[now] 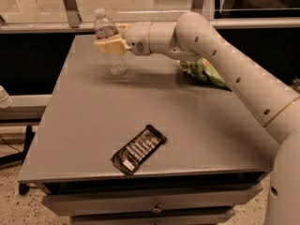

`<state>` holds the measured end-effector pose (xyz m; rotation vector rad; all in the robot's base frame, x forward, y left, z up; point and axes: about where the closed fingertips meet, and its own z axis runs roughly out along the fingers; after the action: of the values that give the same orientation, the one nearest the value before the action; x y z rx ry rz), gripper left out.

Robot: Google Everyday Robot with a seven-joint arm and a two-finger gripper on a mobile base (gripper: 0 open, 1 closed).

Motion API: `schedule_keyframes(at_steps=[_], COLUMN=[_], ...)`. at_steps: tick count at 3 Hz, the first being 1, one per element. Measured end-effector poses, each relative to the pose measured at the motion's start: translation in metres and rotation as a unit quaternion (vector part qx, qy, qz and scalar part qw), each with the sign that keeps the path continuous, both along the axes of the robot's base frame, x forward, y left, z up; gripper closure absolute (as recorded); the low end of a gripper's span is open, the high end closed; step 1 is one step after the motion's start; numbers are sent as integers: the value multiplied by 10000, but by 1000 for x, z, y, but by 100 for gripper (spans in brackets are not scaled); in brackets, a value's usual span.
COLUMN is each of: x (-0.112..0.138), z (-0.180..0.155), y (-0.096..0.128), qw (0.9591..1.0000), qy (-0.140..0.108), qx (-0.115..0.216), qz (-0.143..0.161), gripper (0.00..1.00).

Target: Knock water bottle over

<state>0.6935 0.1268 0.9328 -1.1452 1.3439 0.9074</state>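
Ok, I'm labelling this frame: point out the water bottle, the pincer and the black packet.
water bottle [116, 63]: camera view, clear lower body.
pincer [110, 41]: camera view, its tip at the bottle's middle.
black packet [138, 149]: camera view, its centre.

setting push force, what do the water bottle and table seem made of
Water bottle: clear, glossy plastic, since the table shows through its ribbed body. Table: grey matte top, perhaps laminate or painted metal, unclear which. The gripper is at the bottle's upper half, near the table's far left corner.
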Motion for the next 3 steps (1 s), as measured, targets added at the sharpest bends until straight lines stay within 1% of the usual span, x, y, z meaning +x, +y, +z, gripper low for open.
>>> schedule_keyframes(at_steps=[1, 2, 3], x=[0, -2, -13], z=[14, 35, 22], y=[-11, -25, -43], qw=[9997, 9956, 9761], qy=[-133, -278, -60], qx=[-209, -891, -2165], qz=[19, 107, 205], gripper=[88, 100, 100])
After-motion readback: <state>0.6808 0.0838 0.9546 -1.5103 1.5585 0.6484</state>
